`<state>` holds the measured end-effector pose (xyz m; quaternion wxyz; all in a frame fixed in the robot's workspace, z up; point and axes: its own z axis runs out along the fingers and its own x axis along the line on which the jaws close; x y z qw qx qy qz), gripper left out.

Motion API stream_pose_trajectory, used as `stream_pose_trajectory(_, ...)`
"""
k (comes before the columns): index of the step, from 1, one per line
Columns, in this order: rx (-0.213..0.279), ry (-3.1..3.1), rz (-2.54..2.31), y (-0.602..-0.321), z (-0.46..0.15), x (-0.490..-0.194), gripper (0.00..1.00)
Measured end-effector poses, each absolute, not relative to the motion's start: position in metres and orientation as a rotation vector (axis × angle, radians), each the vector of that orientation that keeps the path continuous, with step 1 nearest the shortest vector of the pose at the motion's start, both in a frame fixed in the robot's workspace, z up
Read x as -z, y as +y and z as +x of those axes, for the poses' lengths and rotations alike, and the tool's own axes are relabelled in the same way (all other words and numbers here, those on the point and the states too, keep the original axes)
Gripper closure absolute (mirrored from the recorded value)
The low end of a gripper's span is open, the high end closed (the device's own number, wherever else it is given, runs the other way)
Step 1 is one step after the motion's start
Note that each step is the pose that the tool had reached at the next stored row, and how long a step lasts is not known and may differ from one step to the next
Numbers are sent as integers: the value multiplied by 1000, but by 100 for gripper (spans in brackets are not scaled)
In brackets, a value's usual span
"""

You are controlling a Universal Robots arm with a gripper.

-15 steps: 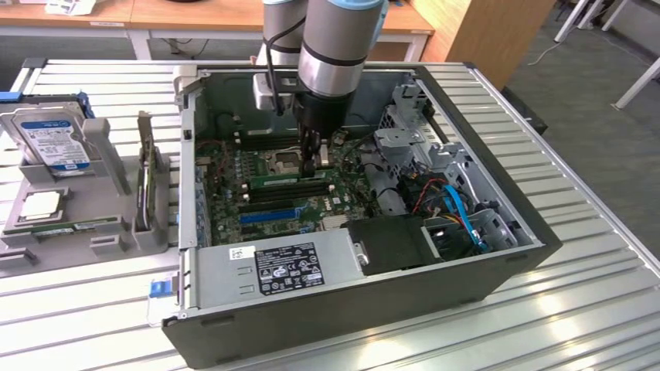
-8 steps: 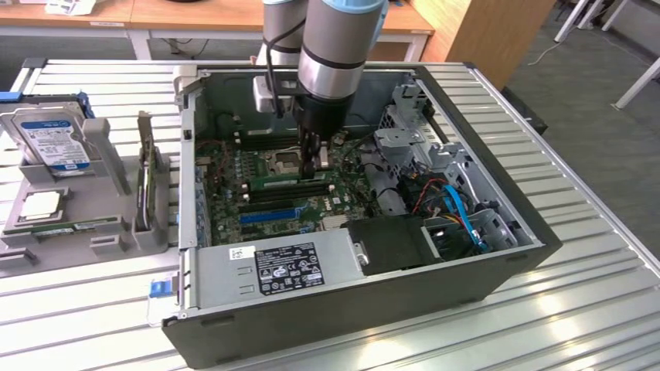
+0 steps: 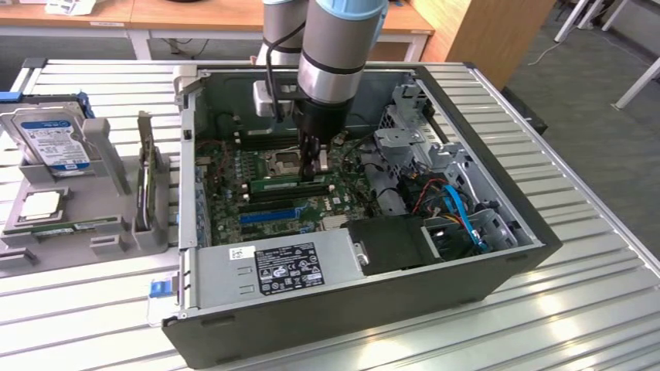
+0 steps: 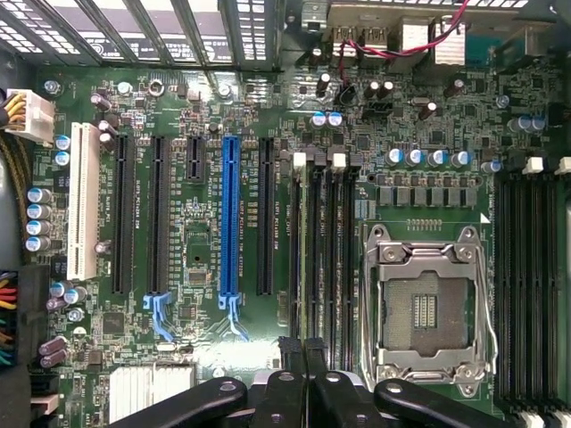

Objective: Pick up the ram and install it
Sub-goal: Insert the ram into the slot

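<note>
Ram stands on edge among the memory slots of the motherboard, inside the open computer case on the tabletop. At its end toward the exterior view's right my jaws are drawn nearly together; whether they pinch it I cannot tell.

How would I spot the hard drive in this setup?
Find the open computer case. On the exterior view's left of it, a grey rack sits on the slatted table. The hard drive stands at the rack's far end, the only silver box with a blue-white label.
</note>
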<state>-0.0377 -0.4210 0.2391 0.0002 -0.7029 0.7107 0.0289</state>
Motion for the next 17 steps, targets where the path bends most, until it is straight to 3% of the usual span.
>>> stream_pose_trajectory(17,-90,2239,-2201,-421,-38,-239,89)
